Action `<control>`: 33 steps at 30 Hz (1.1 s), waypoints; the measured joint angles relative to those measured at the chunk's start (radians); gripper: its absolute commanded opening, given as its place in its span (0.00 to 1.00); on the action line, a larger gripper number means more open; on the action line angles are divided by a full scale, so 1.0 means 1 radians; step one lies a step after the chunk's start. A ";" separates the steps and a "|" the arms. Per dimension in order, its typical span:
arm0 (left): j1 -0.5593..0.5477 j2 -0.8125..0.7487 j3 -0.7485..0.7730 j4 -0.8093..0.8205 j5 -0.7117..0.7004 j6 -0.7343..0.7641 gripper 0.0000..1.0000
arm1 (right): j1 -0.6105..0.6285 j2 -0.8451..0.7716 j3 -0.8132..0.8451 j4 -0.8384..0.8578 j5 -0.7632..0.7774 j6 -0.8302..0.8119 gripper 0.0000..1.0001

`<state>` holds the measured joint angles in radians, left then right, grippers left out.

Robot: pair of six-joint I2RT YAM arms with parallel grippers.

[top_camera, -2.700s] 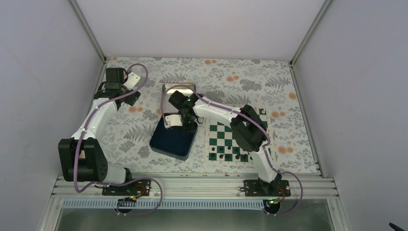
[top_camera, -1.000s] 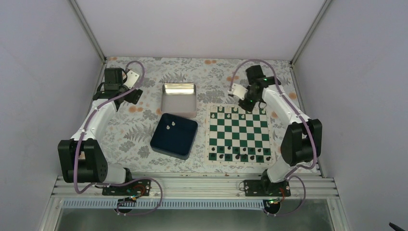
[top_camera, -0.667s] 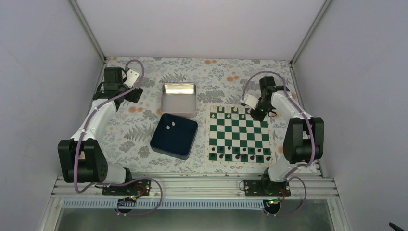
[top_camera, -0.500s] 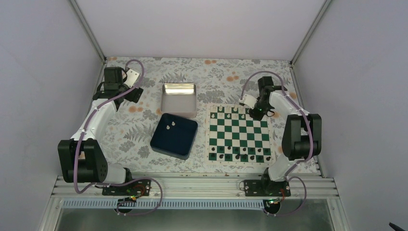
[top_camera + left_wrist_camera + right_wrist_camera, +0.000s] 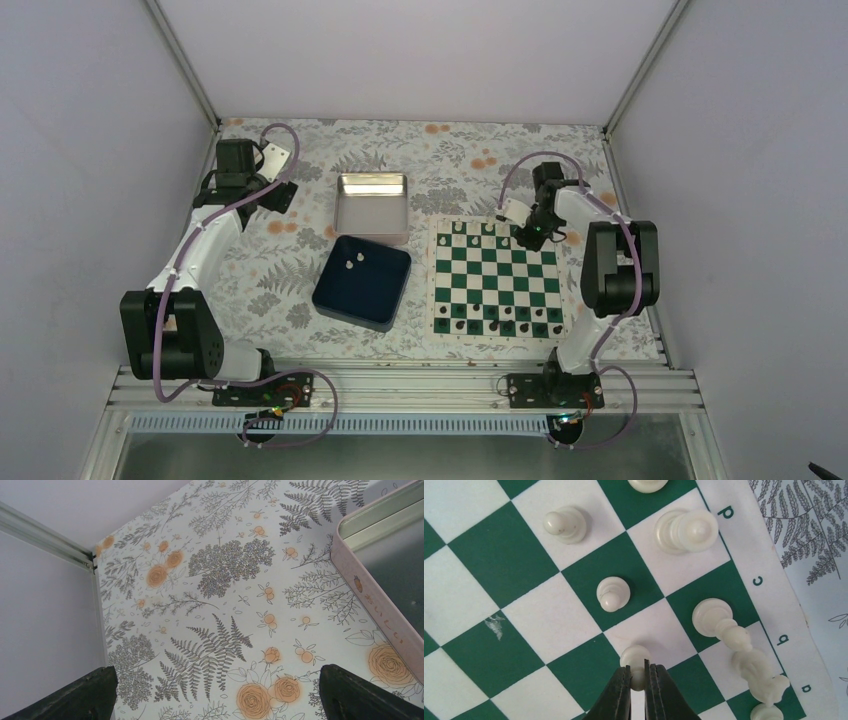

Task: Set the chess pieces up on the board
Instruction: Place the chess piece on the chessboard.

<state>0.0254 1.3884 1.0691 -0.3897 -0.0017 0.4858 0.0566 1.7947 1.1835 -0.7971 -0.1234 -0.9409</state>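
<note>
- At the far right corner of the board (image 5: 495, 280), our right tool (image 5: 639, 674) is clamped shut on a white pawn (image 5: 634, 656), pinching it below the head.
- We see the pawn upright, its long axis pointing straight down at a white square of the board. That square is next along the row from a standing pawn (image 5: 613, 594) and just in front of a taller back-row piece (image 5: 712, 617).
- We cannot tell whether its base touches the board.
- We judge the coming move turns on that vertical line: straight down, then release.
- Well left of the board, our left tool (image 5: 215, 700) hangs over the desk (image 5: 225, 580) beside a tin (image 5: 380, 615), spread wide and holding nothing. The right arm is plainly nearer.
</note>
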 measured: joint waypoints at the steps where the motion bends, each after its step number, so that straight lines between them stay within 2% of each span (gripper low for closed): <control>1: 0.000 0.000 0.000 0.000 0.000 0.000 1.00 | 0.000 0.001 0.000 0.002 0.000 0.000 0.05; 6: 0.000 0.000 0.000 0.000 0.005 0.000 1.00 | 0.000 0.014 0.002 0.021 -0.002 -0.001 0.06; 17: 0.000 0.000 -0.002 -0.001 0.016 0.000 1.00 | 0.000 0.018 0.002 0.048 -0.002 -0.002 0.30; 25: 0.000 -0.008 -0.012 -0.002 0.022 0.000 1.00 | 0.005 -0.016 0.041 -0.053 -0.029 -0.009 0.38; 28: 0.000 -0.011 -0.015 -0.001 0.023 0.000 1.00 | 0.048 -0.077 0.103 -0.103 -0.029 0.001 0.39; 33: 0.000 -0.015 -0.016 -0.001 0.035 0.000 1.00 | 0.279 -0.146 0.252 -0.145 -0.013 0.053 0.43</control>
<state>0.0254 1.3735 1.0534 -0.3904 0.0334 0.4858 0.3359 1.6489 1.4357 -0.9424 -0.1364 -0.8879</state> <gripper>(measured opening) 0.999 0.415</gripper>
